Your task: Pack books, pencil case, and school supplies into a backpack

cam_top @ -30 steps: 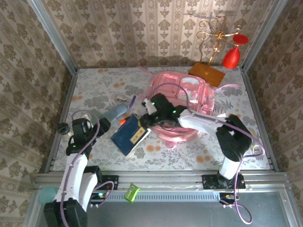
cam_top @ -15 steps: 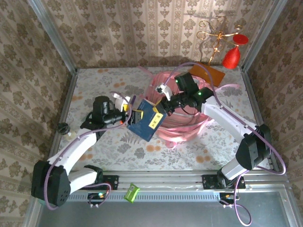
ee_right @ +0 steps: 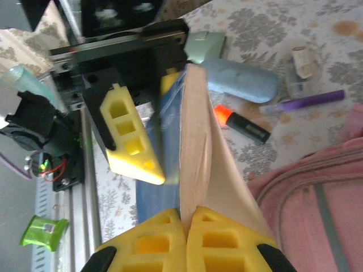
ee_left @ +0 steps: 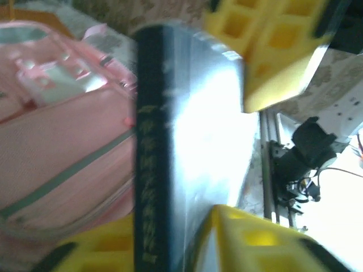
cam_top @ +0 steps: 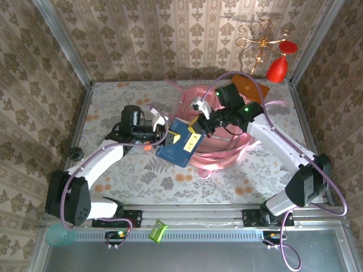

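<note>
At frame centre the right gripper (cam_top: pixel 203 121) is pinched on the book (cam_top: pixel 180 146), holding it tilted over the backpack's (cam_top: pixel 227 152) left edge for loading. The left gripper (cam_top: pixel 161 130) straddles it, seemingly to steady it; I cannot tell whether it is clamped.

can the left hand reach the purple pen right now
Probably not: the left hand is clamped on the navy book, which the right hand pinches too; the purple pen lies uncovered.
</note>
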Robot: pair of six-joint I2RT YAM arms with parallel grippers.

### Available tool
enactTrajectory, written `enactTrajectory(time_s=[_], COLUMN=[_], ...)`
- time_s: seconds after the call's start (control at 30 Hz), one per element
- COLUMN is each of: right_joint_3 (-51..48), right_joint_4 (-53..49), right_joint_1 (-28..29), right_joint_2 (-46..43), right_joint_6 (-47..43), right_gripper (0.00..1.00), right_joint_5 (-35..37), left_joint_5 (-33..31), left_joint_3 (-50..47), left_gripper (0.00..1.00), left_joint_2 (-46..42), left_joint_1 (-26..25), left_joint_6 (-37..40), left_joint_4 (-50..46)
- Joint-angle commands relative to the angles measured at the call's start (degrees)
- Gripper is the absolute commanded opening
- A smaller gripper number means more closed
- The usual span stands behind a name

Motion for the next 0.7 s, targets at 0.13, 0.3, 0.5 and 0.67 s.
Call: enactTrajectory(time_s=[0.13,0.3,0.5,0.67], right_joint_3=[-7.14,-23.82,-32.38,-32.27], right_joint_4=[12.95,31.69,50.82,54.49], right_joint_1=[-2.40,-3.47,-0.52,-0.24], right_joint_2=[-10.91,-22.27,-19.81,-17.00], right_joint_6=[19.06,33.78,47.98,50.08], right_gripper=[0.51,0.91,1.00,1.00], right_joint_5=[20.61,11.88,4.38,4.62], left_joint_5=[-3.42,-14.09,-14.20,-12.94], left_joint_3=[2.26,-0.76,-1.33,-0.37], left_gripper=[0.00,0.00,0.00,0.00], left_joint_2=[-1.66,-4.03,0.13,7.63], left_joint_1=[0.31,0.33,-1.18,-1.40], left_joint_6=[-12.44,-30.65,-52.80,-68.16], left_joint_4=[10.64,25.65,47.65,66.04])
